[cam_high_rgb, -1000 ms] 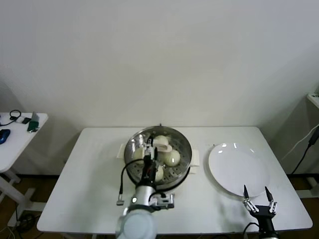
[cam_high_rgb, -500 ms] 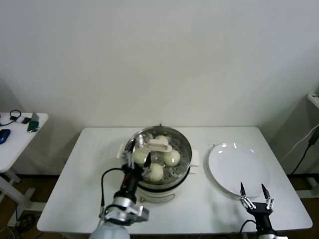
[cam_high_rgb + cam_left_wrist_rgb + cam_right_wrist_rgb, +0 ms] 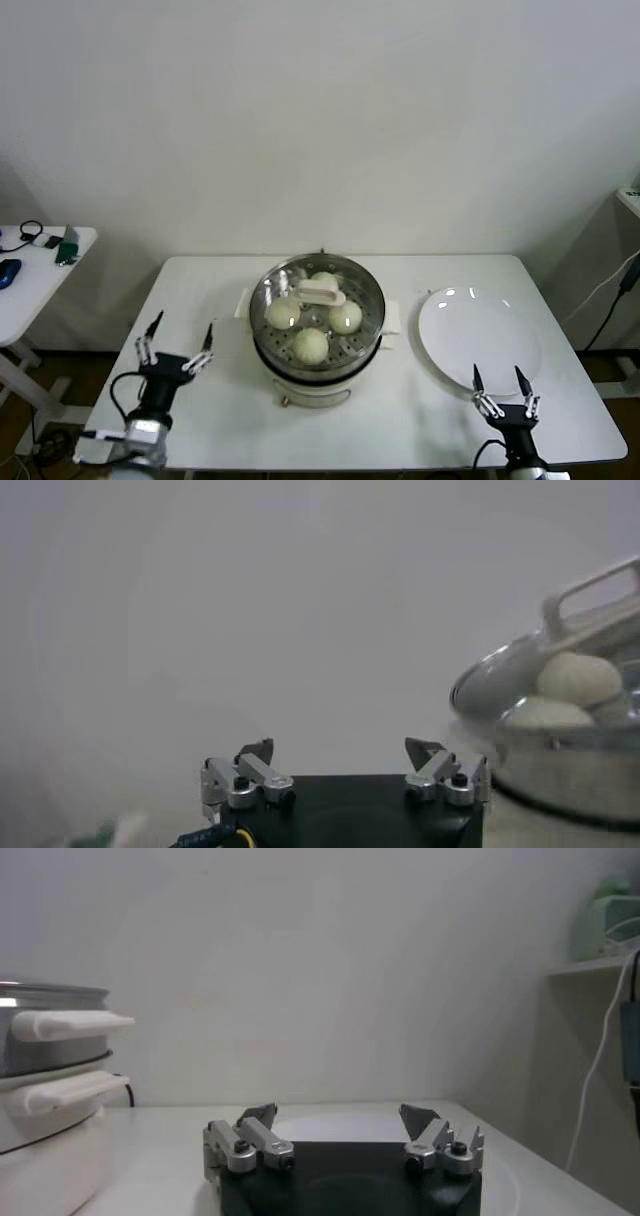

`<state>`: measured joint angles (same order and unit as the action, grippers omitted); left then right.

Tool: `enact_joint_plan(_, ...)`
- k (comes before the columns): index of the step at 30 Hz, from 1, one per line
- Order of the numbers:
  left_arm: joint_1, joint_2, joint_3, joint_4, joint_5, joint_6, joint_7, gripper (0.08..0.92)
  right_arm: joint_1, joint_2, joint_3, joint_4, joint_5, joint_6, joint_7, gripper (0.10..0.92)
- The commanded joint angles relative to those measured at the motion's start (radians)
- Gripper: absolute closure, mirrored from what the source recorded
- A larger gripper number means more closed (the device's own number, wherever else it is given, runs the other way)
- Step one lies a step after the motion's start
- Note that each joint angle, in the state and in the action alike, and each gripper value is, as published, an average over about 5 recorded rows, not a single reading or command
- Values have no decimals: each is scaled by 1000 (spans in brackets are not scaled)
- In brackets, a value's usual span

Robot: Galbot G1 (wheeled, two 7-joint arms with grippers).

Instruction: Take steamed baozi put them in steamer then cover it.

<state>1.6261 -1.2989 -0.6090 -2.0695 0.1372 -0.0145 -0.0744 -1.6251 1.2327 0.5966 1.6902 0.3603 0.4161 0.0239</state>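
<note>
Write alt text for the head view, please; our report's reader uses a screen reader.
A steel steamer on a white table holds four baozi under its glass cover. An empty white plate lies to its right, and the open left gripper and right gripper flank them.

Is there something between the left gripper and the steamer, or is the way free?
Nothing visible stands between them. The left gripper, jaws open, is over bare table at the robot's left of the steamer. The cover already sits on the steamer, with the baozi under the glass.
</note>
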Motion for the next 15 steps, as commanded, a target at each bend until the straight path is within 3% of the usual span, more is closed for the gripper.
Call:
enact_joint_plan(1, 100, -9, -74, 293, -333, -329, 47, 177, 7, -1, -2, -5, -3, -3, -2, 203)
enact_joint_plan(15, 84, -35, -27, 313, -339, -321, 59, 177, 2, -21, -2, -5, 6, 1, -3, 203)
